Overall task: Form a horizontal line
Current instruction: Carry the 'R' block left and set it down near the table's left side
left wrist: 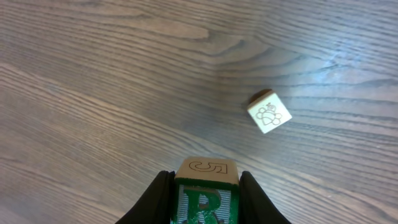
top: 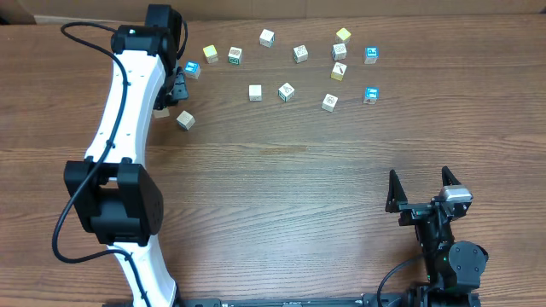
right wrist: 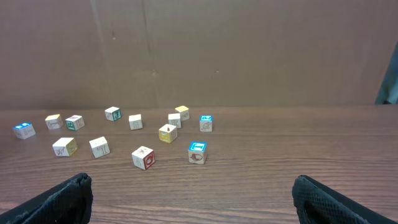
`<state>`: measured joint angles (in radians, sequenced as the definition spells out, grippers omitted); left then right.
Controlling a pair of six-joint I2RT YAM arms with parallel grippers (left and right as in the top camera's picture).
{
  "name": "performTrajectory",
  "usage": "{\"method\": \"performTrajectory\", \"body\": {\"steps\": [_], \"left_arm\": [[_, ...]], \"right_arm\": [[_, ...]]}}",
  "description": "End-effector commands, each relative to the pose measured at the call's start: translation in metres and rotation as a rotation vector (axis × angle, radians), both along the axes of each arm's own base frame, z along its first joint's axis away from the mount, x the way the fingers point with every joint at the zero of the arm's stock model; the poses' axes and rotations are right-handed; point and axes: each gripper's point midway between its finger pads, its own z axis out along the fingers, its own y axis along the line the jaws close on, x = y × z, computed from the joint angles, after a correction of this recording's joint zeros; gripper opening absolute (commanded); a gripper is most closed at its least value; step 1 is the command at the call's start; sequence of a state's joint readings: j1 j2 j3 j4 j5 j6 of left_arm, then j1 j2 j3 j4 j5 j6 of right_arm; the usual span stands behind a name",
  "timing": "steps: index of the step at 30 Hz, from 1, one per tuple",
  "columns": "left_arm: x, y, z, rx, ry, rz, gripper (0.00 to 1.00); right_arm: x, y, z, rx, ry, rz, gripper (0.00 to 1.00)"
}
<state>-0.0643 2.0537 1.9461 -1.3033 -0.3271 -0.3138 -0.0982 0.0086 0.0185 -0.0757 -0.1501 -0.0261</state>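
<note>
Green-lettered "R" cube sat clamped in the left gripper over the tabletop's far left; one pale cube lay near it, toward the near edge. The right gripper gaped empty, well apart.

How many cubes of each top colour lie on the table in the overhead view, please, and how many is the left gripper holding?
Blue-topped cubes: 3
Yellow cubes: 3
Green-marked cube: 1
Pale cubes: 7
Green R cube held in the left gripper: 1
Total: 15
</note>
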Motion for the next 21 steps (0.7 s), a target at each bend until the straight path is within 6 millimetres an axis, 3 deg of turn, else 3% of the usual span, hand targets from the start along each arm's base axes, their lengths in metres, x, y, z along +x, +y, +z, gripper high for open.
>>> {"method": "performTrajectory", "body": {"steps": [1,8,12,17,21], "left_arm": [[-0.018,0.015,0.024,0.027,-0.040,-0.022,0.05],[-0.076,0.046,0.017,-0.059,-0.150,0.001,0.05],[-0.102,0.078,0.015,-0.092,-0.218,0.038,0.05],[-0.111,0.110,0.011,-0.085,-0.239,0.022,0.04],[-0.104,0.116,0.009,-0.077,-0.233,-0.127,0.04]], "right_arm": [[0.000,-0.001,-0.003,-0.005,0.000,-0.002,1.00],[0.000,-0.001,-0.003,-0.005,0.000,-0.002,1.00],[0.000,-0.001,-0.003,-0.005,0.000,-0.002,1.00],[0.000,-0.001,-0.003,-0.005,0.000,-0.002,1.00],[0.000,-0.001,-0.003,-0.005,0.000,-0.002,1.00]]}}
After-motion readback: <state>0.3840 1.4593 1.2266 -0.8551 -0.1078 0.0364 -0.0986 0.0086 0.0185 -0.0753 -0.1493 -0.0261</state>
